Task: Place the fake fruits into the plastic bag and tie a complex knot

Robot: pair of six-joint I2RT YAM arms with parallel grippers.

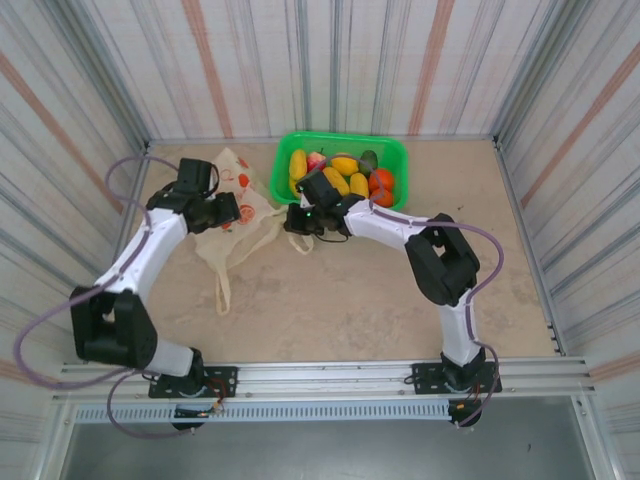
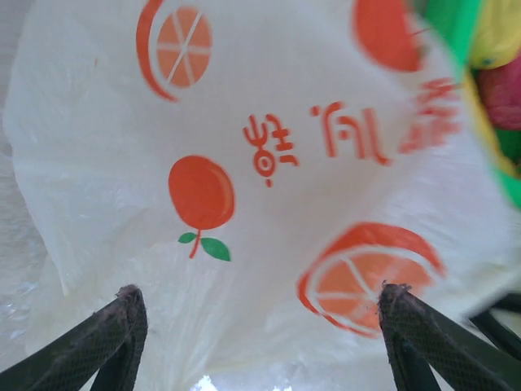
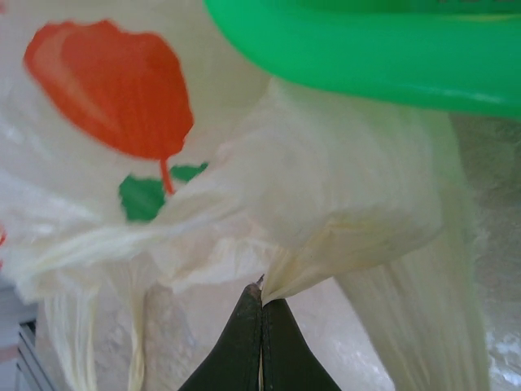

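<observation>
The right pincer (image 3: 261, 295) is clenched: its two dark fingers press together, and a pinched fold of the plastic bag (image 3: 326, 204) is caught at their tips. The rim of the green basket (image 3: 366, 49) runs just beyond that fold. In the top view the right pincer (image 1: 298, 222) sits at the bag's right edge, directly in front of the basket's near-left corner.

The left pincer (image 2: 260, 290) is released. Its fingers (image 2: 122, 326) stand wide apart at the lower corners of the wrist view, with the printed face of the plastic bag (image 2: 269, 122) beyond them. Whether they touch the film cannot be told. In the top view the left pincer (image 1: 226, 212) is over the bag's left part.

The plastic bag (image 1: 240, 225) lies on the counter (image 1: 340, 300) between the two pincers, crumpled, showing orange fruit prints and red characters. One loop handle (image 1: 222, 285) trails loose toward the near edge of the counter.

Farther back stands the green basket (image 1: 392, 148), to the right of the bag. The fake fruits (image 1: 345, 170) lie inside it: several yellow pieces, two orange-red ones at the right, and a red and a dark green one toward the rear. The left wrist view catches a blurred basket corner (image 2: 456, 28) holding yellow and red fake fruits (image 2: 498, 41).
</observation>
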